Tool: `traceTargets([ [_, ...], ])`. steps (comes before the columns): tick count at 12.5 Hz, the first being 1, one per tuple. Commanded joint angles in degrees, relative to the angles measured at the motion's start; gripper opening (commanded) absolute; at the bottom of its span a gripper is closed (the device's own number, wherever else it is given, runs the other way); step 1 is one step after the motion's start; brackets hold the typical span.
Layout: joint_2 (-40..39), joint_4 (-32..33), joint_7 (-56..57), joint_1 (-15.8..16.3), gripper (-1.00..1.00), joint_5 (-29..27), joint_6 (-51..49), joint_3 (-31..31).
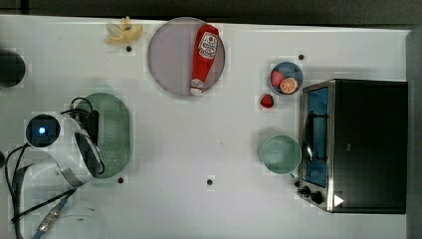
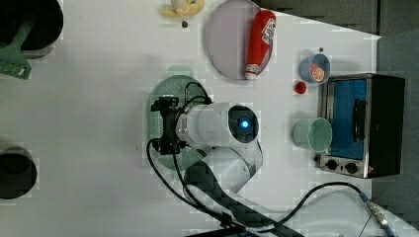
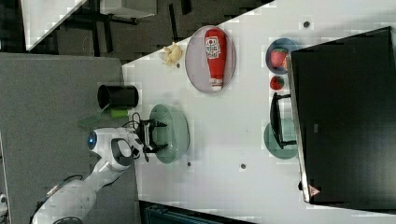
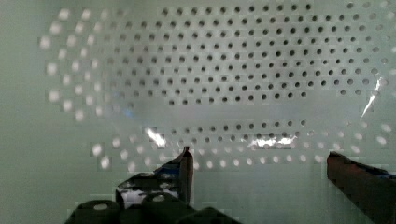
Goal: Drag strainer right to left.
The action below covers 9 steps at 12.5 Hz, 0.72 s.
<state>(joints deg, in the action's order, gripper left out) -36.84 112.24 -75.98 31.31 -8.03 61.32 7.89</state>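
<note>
The strainer (image 1: 115,134), a pale mint-green oval colander dotted with holes, lies on the white table at the top view's left. My gripper (image 3: 159,135) hangs over the strainer's (image 3: 178,133) inside, near its rim on the arm's side, jaws spread wide with nothing between them. In the wrist view the holed floor of the strainer (image 4: 233,70) lies close under the gripper (image 4: 259,156), and whether the fingers touch it cannot be told. In the left view the gripper (image 2: 157,126) covers much of the strainer (image 2: 170,86).
A grey-lilac plate (image 1: 166,55) holding a red ketchup bottle (image 1: 204,57) sits at the back, with a banana (image 1: 123,32) beside it. At the top view's right stand a toaster oven (image 1: 358,144), a round green bowl (image 1: 280,154), a blue bowl of fruit (image 1: 287,78) and a red fruit (image 1: 267,101).
</note>
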Motion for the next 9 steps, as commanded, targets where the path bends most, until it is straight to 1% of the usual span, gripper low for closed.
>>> traceTargets([
  [1,0.76,-0.25,-5.74,2.44,1.00,0.71,-0.73,0.38],
  [3,2.05,0.04,-4.04,2.55,1.00,1.10,-1.59,0.07],
  [4,3.54,0.02,-2.32,2.54,1.00,1.10,-3.74,-0.16],
  [5,5.74,0.00,-0.50,2.39,1.00,1.10,-6.86,-0.50],
  [7,11.77,-0.10,2.88,2.20,1.00,1.12,-16.16,-2.30],
  [9,19.27,-0.06,9.68,1.78,1.00,1.14,-25.53,-4.86],
])
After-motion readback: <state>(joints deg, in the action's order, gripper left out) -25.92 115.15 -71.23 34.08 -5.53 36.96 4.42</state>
